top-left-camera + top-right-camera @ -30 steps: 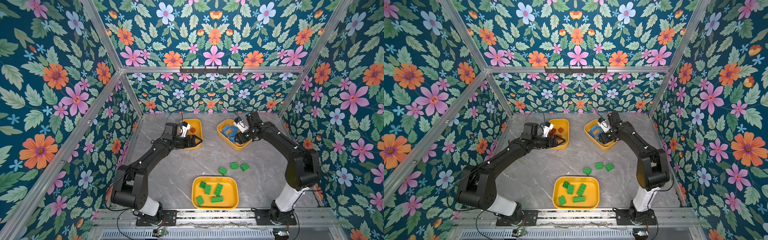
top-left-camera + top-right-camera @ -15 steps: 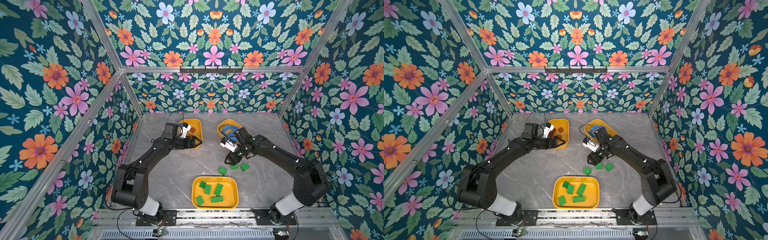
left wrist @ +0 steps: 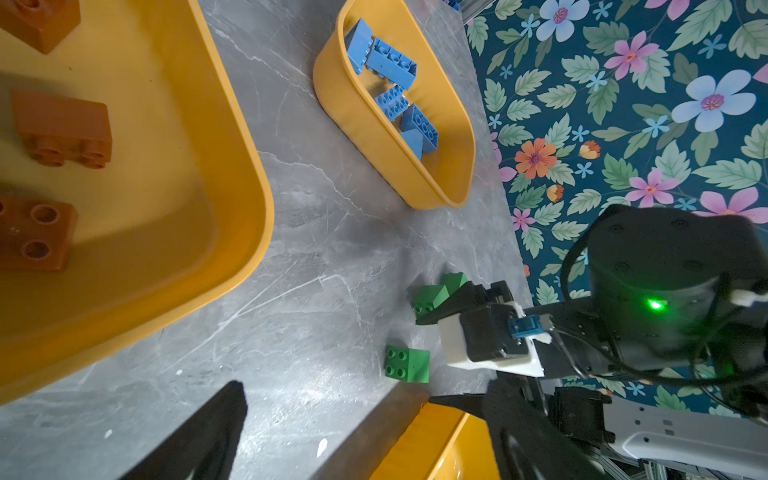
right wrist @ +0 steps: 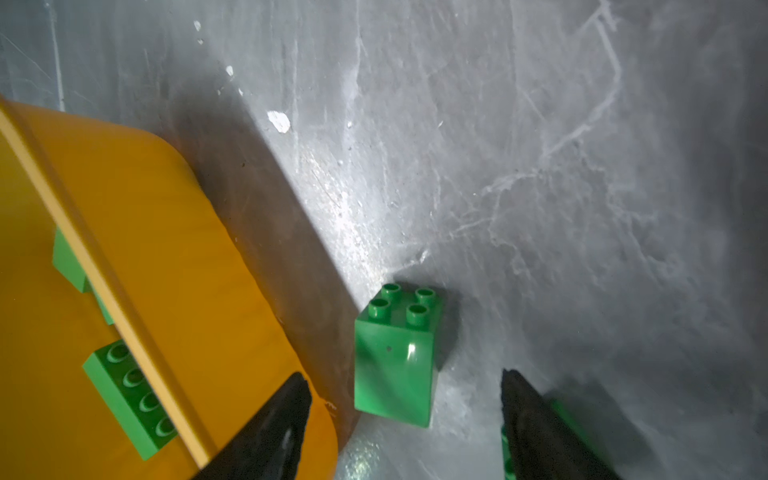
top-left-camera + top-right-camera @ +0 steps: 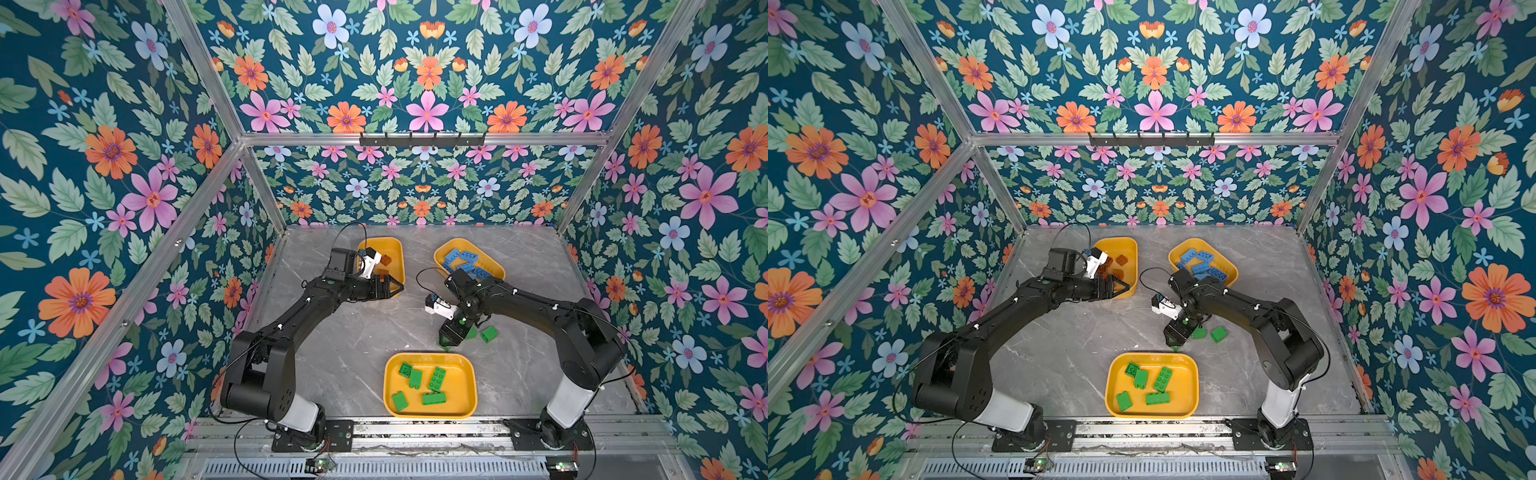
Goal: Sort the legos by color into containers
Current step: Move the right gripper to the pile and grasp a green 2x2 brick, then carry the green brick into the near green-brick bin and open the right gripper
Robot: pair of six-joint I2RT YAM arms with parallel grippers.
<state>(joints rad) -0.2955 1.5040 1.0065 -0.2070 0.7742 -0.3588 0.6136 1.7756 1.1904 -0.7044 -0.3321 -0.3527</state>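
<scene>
R arm has left the blue tray (image 5: 494, 266) since 1 s ago and swung down to the loose greens by the green tray (image 5: 461, 386). L arm unchanged at the brown tray (image 5: 395, 247).

R gripper (image 5: 448, 340): fingers apart, nose-down, straddling a green 2x2 brick (image 4: 392, 361). Wrist view shows gaps on both sides, no contact yet. Brick is on its side, studs facing sideways, on the table just beside the green tray's outer wall. Prob. why the approach is angled: the tray-side finger has to slot btwn brick & wall. Judged step: close on it, then a short hop into the tray.

2 more loose green bricks (image 5: 489, 333) lie just beyond, 1 close behind the outer finger; it could get nudged.

L gripper (image 5: 395, 286): fingers wide apart, empty, over the near edge of the brown tray. Looks parked, clear of R's work zone.

Sorted so far: 5 green bricks (image 5: 436, 378) in the green tray, blue bricks (image 5: 465, 259) in the blue tray, brown bricks (image 3: 62, 129) in the brown tray. Only 3 greens left out, so nearly done by my reckoning.

Surface: grey marbled tabletop (image 5: 353, 332), scuffed, a few white flecks; flat, bricks sit stable.

Room: closed booth, floral walls (image 5: 124, 166) on 3 sides, alu frame (image 5: 178, 241) at the corners, arm bases on a rail at the front edge.
</scene>
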